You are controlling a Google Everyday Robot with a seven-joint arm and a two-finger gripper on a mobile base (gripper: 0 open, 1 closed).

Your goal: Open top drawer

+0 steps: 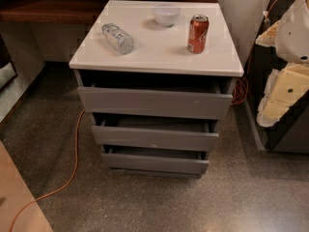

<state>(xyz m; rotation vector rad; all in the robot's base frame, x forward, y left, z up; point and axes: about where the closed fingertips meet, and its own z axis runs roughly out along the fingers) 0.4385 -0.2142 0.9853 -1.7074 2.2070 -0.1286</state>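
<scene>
The top drawer (pixel 154 103) is the widest of three matte grey handleless drawers in a small cabinet with a white top (pixel 159 57). Its flat front stands a little forward of the cabinet body, with a dark gap above it. The two smaller drawers (pixel 155 137) (pixel 155 163) below also show gaps above their fronts. My arm comes in at the right edge, white and cream-coloured. My gripper (pixel 279 98) hangs to the right of the cabinet above the top drawer's height, apart from it and touching nothing.
On the white top lie a clear plastic bottle (pixel 117 37) on its side, a white bowl (pixel 166 15) and an upright red soda can (pixel 198 33). An orange cable (pixel 72 166) runs over the speckled floor at left. A dark unit (pixel 285 134) stands behind my arm.
</scene>
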